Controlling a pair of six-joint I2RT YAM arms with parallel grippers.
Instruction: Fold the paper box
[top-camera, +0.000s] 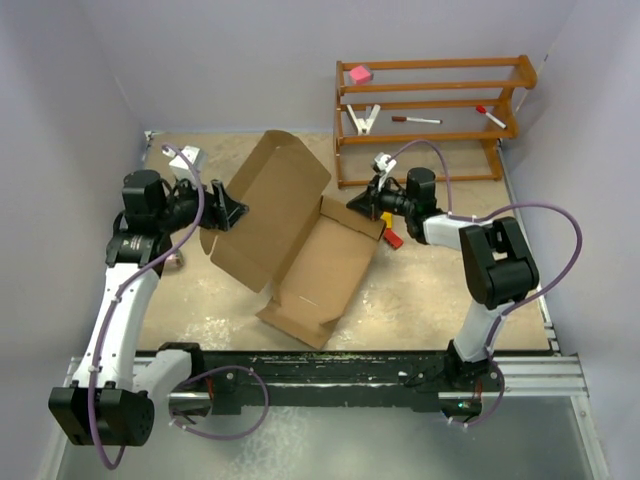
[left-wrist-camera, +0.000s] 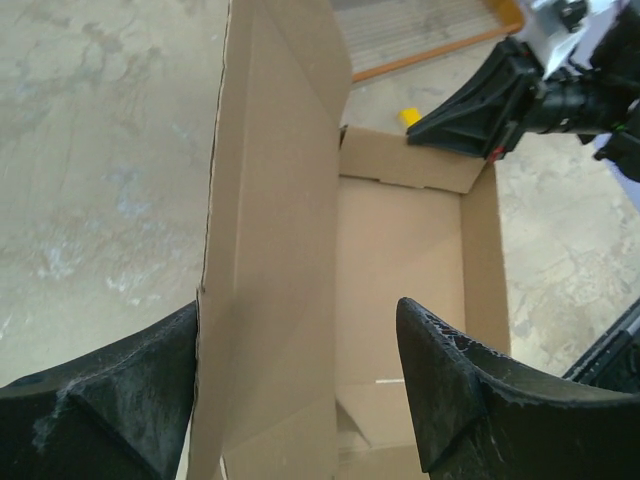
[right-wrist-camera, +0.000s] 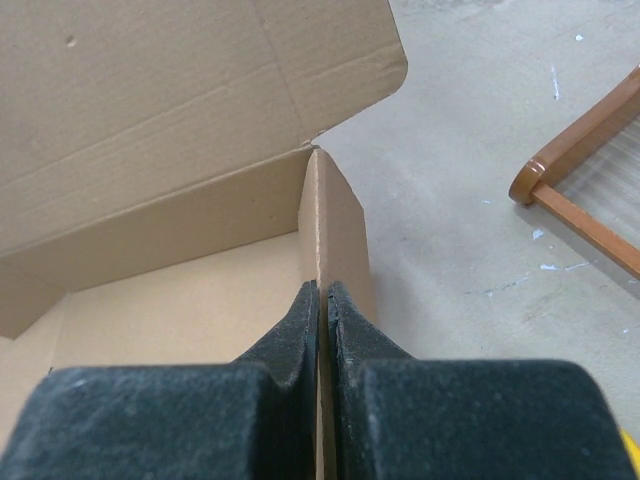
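While stretched leftward, right end effector (right-wrist-camera: 322, 288) pinches box (top-camera: 312, 262).

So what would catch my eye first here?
The big brown paper box lies half-open mid-table, its lid tilted up toward the left. The right tool pinches the box's side wall, while the left tool sits open astride the raised lid. A wooden rack stands at the far right.

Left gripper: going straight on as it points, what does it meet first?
Probably the paper box: its raised lid panel stands between the left gripper's open fingers. Depth unclear.
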